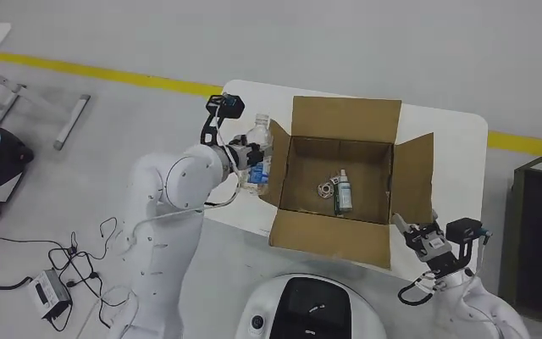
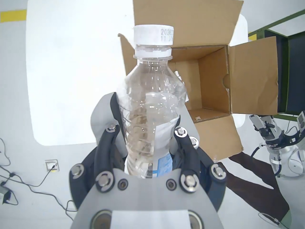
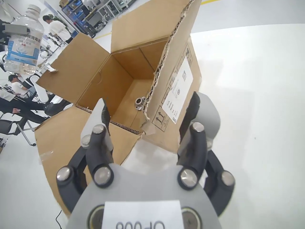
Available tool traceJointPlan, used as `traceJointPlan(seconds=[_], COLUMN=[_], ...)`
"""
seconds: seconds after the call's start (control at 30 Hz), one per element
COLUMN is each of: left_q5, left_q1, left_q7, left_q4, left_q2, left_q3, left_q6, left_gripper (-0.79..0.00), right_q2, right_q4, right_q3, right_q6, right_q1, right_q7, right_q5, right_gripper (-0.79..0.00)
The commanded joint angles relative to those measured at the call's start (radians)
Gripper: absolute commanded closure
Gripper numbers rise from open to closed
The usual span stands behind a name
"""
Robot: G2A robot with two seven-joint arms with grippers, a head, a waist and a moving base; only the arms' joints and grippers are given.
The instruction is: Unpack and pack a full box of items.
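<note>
While left fingers (image 2: 101, 113) clench water bottle (image 2: 147, 101), right fingers (image 3: 207, 115) spread at box (image 3: 95, 72) corner, top view reveals green bottle (image 1: 343, 195) inside

Bright even light, table (image 2: 59, 72) glaring white, edges seemingly bowed

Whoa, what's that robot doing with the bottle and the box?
The left pincer is shut on a clear water bottle, held up beside the open cardboard box. A small green bottle and a metal part lie on the box's floor. The right pincer is open at the box's near corner, holding nothing.
</note>
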Motion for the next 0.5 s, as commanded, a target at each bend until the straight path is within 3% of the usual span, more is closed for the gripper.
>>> traceJointPlan(seconds=[0.0, 0.1, 0.17, 0.3, 0.47], left_q5=[0.016, 0.042, 0.037, 0.055, 0.104], left_q1=[0.017, 0.046, 0.059, 0.076, 0.061], left_q7=[-0.002, 0.005, 0.009, 0.026, 0.029], left_q4=[-0.005, 0.003, 0.028, 0.102, 0.219], left_q2=[0.004, 0.010, 0.013, 0.021, 0.029], left_q3=[-0.023, -0.060, -0.083, -0.120, -0.111], left_q6=[0.021, 0.051, 0.062, 0.068, 0.055], left_gripper=[0.000, 0.000, 0.000, 0.000, 0.000], right_q2=[-0.001, -0.002, -0.003, -0.005, -0.009], right_q4=[0.009, 0.017, 0.021, 0.028, 0.028], right_q3=[-0.008, -0.018, -0.022, -0.022, -0.013], right_q6=[0.001, 0.007, 0.010, 0.023, 0.042], right_q1=[0.008, 0.016, 0.018, 0.019, 0.005], right_q7=[-0.005, -0.014, -0.017, -0.038, -0.083], right_q5=[0.001, 0.008, 0.011, 0.030, 0.079], right_gripper=[-0.314, -0.099, -0.022, 0.000, 0.000])
